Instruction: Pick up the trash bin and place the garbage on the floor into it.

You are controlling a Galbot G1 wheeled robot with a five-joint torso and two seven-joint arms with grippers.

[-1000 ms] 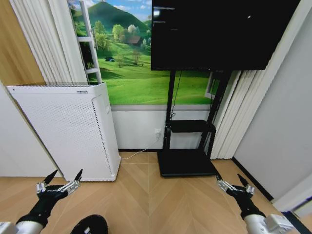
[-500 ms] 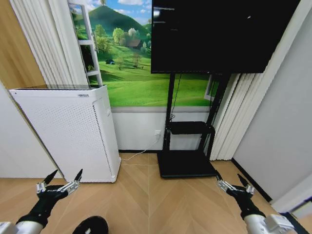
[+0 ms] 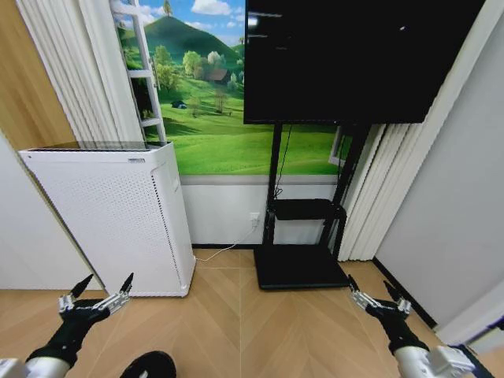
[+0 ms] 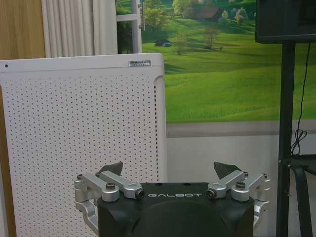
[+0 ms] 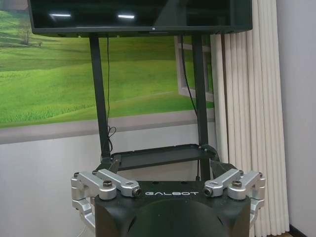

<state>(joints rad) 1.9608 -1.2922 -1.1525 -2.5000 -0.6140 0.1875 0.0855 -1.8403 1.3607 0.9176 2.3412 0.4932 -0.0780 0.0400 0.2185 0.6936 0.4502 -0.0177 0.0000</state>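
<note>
Beneath both end effectors the floor (image 3: 236, 315) was smooth, satin-finished wood. Ahead of the left end effector (image 3: 96, 294), bare metal on matt black plastic, stood a matt white perforated cabinet (image 3: 110, 220); the screen (image 3: 354, 55) looked glossy.

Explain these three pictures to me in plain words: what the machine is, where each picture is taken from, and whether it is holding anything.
This is a wheeled robot with two arms, each ending in a two-fingered gripper. The wide picture comes from a camera on its head, looking forward and down. There the left gripper is low on the left and the right gripper low on the right, both open and holding nothing, above the wooden floor. The other two pictures come from cameras on the wrists, looking out past each gripper's fingers. The left wrist faces a white perforated cabinet; the right wrist faces a black TV stand under a dark screen. A round black object sits at the bottom edge of the head view; I cannot tell what it is.
</note>
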